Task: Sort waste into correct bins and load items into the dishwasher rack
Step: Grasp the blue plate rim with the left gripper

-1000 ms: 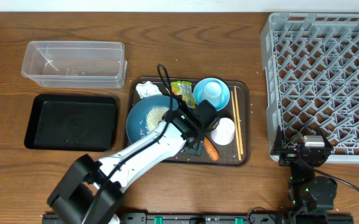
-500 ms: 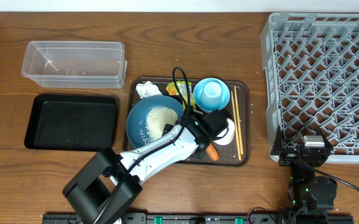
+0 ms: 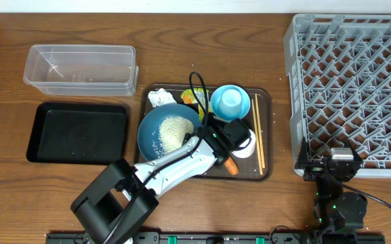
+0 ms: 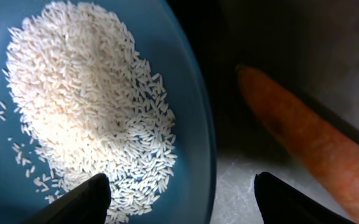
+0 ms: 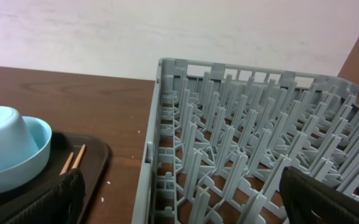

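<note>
The dark-blue plate holds a heap of white rice on the brown serving tray. My left gripper is open and low over the plate's right rim. In the left wrist view it straddles the rim, with the rice to the left and the orange carrot to the right. The carrot, whitish cup, tissue, wrapper, light-blue bowl with the light-blue cup in it, and chopsticks are on the tray. My right gripper is open and empty at the dishwasher rack's front left corner.
The clear tub stands at the back left, with the black tray in front of it. The left arm lies across the serving tray's front edge. The right wrist view shows the rack wall close ahead.
My left gripper has moved only slightly, still at the plate's right rim near the carrot and the whitish cup. The right arm has not moved.
</note>
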`<state>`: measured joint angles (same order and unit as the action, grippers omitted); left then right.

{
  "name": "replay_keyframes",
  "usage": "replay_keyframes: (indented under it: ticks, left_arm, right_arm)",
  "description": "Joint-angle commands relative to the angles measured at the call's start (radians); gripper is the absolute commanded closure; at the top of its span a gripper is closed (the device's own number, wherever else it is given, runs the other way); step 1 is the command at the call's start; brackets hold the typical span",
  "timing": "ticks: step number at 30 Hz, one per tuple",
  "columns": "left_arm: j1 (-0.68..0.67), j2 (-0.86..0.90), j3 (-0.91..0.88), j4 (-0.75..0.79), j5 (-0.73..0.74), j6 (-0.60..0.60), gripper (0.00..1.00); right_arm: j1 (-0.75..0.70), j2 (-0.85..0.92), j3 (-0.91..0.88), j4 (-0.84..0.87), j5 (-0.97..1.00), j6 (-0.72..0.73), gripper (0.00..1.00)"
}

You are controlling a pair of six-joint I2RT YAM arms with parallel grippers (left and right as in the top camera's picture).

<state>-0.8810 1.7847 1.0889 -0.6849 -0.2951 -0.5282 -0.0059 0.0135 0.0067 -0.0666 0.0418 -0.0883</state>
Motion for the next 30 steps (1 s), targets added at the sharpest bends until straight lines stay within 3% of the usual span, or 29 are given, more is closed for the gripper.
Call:
replay_keyframes:
  ticks: [1, 20, 30]
  left_arm:
    - [0.001, 0.013, -0.021, -0.001, -0.021, -0.028, 0.23]
    - [0.001, 0.013, -0.051, -0.002, -0.021, -0.028, 0.28]
    - [0.001, 0.013, -0.056, 0.000, -0.022, -0.027, 0.35]
  right_arm:
    - [0.024, 0.000, -0.001, -0.004, 0.006, -0.010, 0.01]
    - [0.024, 0.000, -0.001, -0.004, 0.006, -0.010, 0.01]
    - [0.024, 0.000, -0.001, -0.004, 0.006, -0.010, 0.01]
